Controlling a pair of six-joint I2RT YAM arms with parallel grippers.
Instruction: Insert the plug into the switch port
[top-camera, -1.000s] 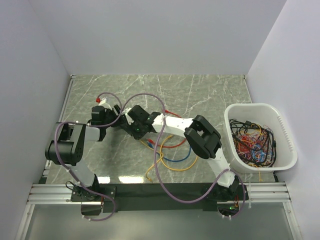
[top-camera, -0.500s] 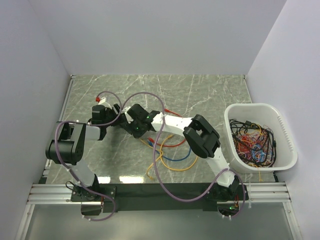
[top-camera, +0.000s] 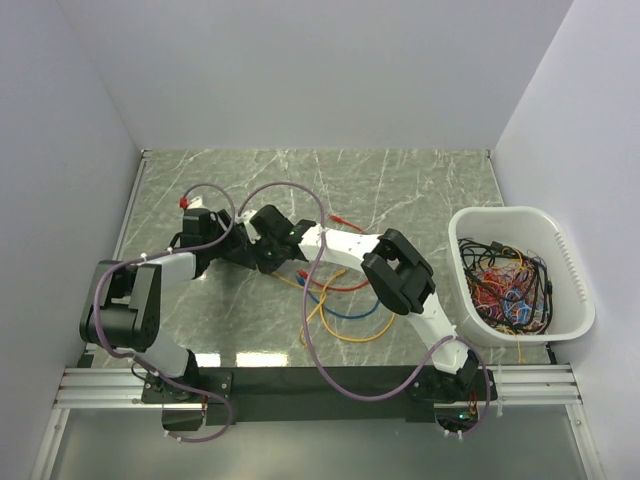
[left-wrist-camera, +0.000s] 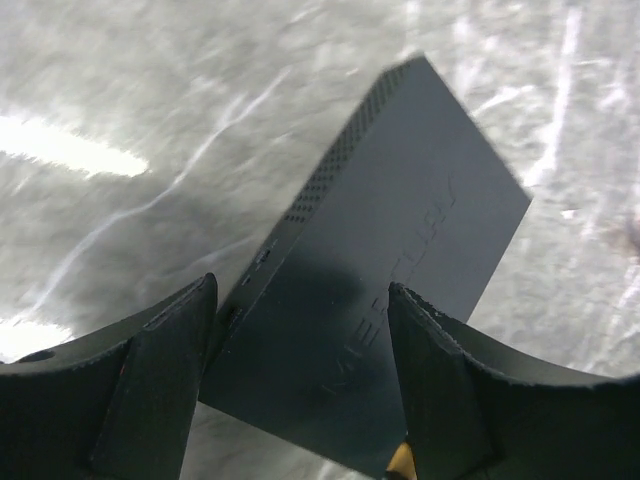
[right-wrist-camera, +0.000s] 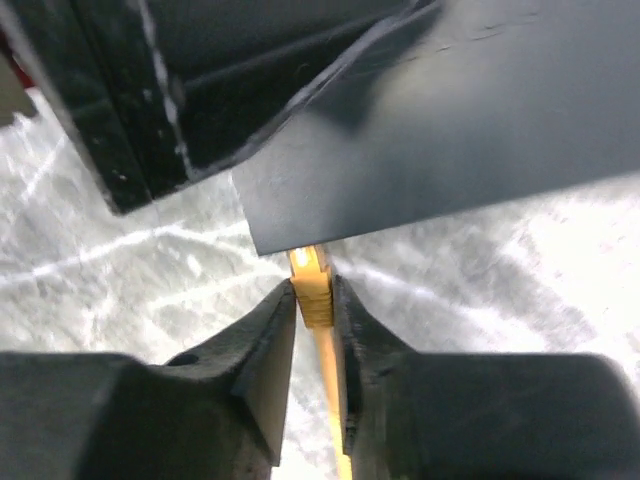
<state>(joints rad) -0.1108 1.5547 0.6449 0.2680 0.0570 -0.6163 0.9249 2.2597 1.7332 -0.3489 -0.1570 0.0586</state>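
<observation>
Marbled bench (top-camera: 420, 190): right fingers (right-wrist-camera: 312, 300) pinch the yellow plug (right-wrist-camera: 310, 282), nose touching the switch (left-wrist-camera: 400, 250) edge, apparently at a port; left fingers (left-wrist-camera: 300, 390) straddle it, spread.

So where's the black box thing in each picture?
Top external: the switch is mostly hidden under the two grippers, left of centre.
Left wrist: it fills the middle, between the fingers.
Right wrist: its edge crosses the top.
Shared landmark: the yellow plug, also at the left wrist view's bottom edge.
</observation>
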